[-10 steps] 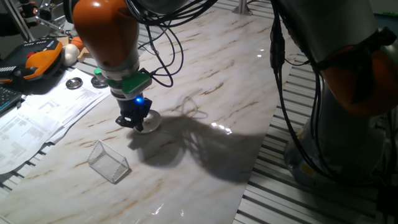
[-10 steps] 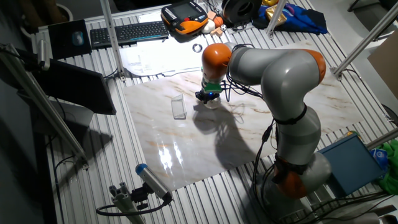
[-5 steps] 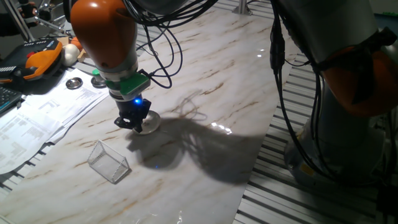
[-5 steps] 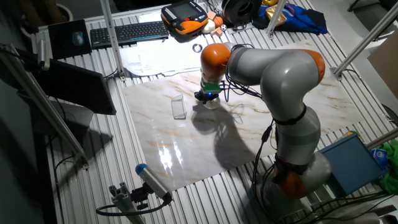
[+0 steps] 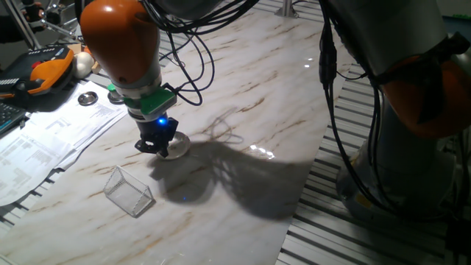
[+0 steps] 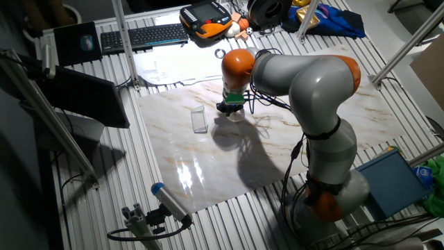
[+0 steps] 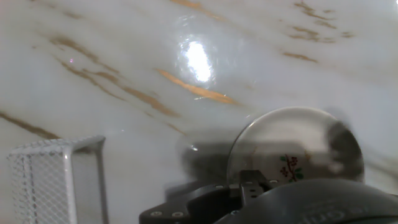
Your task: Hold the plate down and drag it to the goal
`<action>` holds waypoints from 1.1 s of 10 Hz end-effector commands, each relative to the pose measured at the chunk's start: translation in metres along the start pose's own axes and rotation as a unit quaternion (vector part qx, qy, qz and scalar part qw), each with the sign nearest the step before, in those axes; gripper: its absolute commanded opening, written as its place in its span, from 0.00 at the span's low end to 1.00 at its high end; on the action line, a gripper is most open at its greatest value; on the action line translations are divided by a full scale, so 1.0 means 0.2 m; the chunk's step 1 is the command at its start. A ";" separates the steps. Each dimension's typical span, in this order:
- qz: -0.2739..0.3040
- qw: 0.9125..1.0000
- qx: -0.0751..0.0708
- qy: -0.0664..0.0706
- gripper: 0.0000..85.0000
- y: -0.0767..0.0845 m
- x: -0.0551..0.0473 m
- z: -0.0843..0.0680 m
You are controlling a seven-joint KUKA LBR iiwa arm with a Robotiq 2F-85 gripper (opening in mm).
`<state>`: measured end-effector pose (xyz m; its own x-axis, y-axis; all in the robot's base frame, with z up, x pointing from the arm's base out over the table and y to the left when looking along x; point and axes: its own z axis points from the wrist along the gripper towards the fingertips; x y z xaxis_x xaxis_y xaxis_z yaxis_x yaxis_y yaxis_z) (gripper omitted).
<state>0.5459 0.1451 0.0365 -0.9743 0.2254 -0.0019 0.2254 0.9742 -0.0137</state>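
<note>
Over the last second the arm (image 5: pixel 121 44) has kept almost still over the marble table (image 5: pixel 294 110), with the gripper (image 5: pixel 156 146) and the plate (image 5: pixel 177 145) under it staying about where they were; any shift is slight in both fixed views.

Largest first: the grey-and-orange arm bends down over the table, its wrist with the green band and blue light standing almost upright above the plate. The gripper's tips sit on or just at the plate's near edge. The jaws are closed, though the hand view shows only the dark body of the hand over the disc.

The plate lies flat on the marble, white with a small dark floral mark (image 7: pixel 289 168). The goal (image 5: pixel 128 191), a see-through box, stands near but still apart from it, to the front-left.

Risks, as a judgement: contact is near the rim, so the plate may tip or slip out from under the tips if downward pressure drops; a skewed drag could also knock the light box aside.
</note>
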 end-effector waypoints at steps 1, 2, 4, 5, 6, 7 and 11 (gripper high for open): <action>-0.004 1.000 0.000 0.001 0.00 -0.01 0.00 0.00; -0.006 1.000 0.003 0.000 0.00 -0.02 0.00 0.00; -0.007 1.000 0.005 -0.004 0.00 -0.02 0.00 0.02; -0.007 1.000 0.005 -0.004 0.00 -0.02 0.00 0.02; -0.007 1.000 0.003 -0.004 0.00 -0.02 0.00 0.02; -0.005 1.000 0.001 -0.005 0.00 -0.02 0.00 0.02; 0.000 1.000 -0.005 -0.007 0.00 0.00 0.02 0.04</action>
<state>0.5427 0.1459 0.0290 -0.9739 0.2266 -0.0155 0.2267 0.9740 -0.0035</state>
